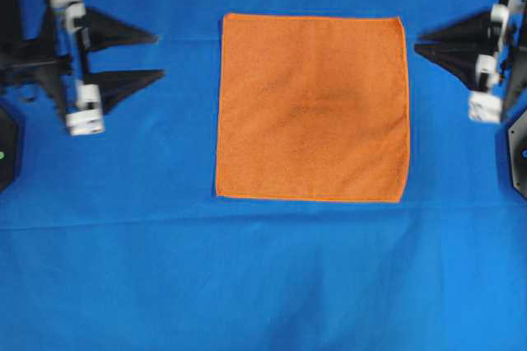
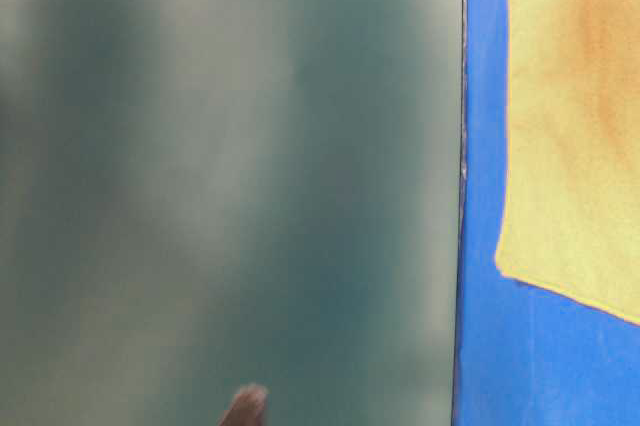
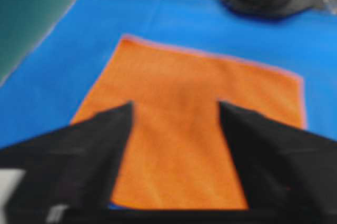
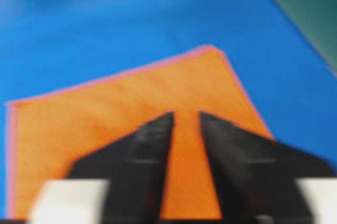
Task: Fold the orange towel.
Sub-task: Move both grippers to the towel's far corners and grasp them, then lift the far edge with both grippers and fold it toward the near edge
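The left end effector (image 1: 158,56) reaches in level from the left edge of the overhead view, its two black fingers spread apart and pointing right toward the orange towel (image 1: 313,109), well short of it and holding nothing. The right end effector (image 1: 418,42) enters from the upper right edge, pointing left, its fingers parted by a narrower gap, near the towel's upper right corner without touching it. The towel lies flat and unfolded at the middle of the blue cloth (image 1: 247,285) covering the bench. It is nearly square, edges roughly parallel to the frame. The table-level view is mostly blocked by a blurred grey-green surface (image 2: 230,186).
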### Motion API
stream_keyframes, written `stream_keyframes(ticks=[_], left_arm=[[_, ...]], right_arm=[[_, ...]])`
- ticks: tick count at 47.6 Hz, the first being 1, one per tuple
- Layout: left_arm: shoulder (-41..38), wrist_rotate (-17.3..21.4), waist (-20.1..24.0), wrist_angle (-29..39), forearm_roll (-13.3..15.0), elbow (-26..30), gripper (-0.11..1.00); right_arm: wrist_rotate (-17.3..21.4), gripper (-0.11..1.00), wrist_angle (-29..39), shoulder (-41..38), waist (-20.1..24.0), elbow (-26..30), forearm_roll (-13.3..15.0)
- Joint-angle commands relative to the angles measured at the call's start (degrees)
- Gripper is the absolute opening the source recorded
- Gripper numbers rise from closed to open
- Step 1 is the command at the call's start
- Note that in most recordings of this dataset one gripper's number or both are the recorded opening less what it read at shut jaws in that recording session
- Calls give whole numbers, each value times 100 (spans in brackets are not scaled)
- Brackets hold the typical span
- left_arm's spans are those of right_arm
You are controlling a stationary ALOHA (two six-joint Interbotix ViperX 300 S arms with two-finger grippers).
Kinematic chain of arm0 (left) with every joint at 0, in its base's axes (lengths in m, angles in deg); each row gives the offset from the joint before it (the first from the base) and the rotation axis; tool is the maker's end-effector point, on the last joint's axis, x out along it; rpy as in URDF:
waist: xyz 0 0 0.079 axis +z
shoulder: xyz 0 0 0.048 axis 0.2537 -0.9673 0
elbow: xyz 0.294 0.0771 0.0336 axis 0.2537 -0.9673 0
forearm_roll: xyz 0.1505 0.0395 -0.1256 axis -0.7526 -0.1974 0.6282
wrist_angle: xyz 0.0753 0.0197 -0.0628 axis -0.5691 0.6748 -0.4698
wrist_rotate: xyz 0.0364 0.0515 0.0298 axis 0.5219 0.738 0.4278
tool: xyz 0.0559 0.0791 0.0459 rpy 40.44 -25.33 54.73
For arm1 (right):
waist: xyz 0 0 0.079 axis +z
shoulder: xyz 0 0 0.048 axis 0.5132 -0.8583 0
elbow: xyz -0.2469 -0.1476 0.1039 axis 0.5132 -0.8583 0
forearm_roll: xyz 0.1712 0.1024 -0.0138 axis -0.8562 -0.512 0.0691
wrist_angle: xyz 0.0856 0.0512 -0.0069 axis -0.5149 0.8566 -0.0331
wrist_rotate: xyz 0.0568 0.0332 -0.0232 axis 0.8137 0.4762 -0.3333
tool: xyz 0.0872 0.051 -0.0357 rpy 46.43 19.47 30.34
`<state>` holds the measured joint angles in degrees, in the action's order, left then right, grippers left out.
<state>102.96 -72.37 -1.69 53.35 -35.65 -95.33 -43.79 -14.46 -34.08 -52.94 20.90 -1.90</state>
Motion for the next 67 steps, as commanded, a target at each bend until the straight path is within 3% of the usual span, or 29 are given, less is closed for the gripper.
stream_keyframes(ticks=[1, 3, 7, 26, 48, 53, 58, 61, 67], left_arm=[[-457, 9, 229, -62, 9, 387, 73], [-694, 9, 316, -62, 9, 536, 82], [-1222, 26, 527, -62, 0, 826, 89], [-3454, 62, 1397, -53, 0, 1907, 88], [-4579, 114, 1679, -53, 0, 2364, 84], [-4702, 149, 1714, -26, -18, 2399, 76], [-4772, 211, 1696, 53, -26, 2399, 56], [-4808, 246, 1661, 97, -26, 2399, 42], [-4887, 360, 1529, 141, -35, 2382, 18]], right_arm=[[9, 47, -9, -264, -448, 53, -9], [9, 56, -18, -413, -642, 62, -9], [0, 56, 9, -756, -958, 97, 0], [-53, 54, 53, -2777, -1793, 545, 396], [-53, 53, -483, -4228, -2101, 809, 545], [-70, 53, -589, -4359, -2162, 800, 554], [-79, 46, -650, -4456, -2162, 817, 571], [-79, 37, -729, -4500, -2162, 817, 580], [-79, 5, -844, -4562, -2153, 826, 580]])
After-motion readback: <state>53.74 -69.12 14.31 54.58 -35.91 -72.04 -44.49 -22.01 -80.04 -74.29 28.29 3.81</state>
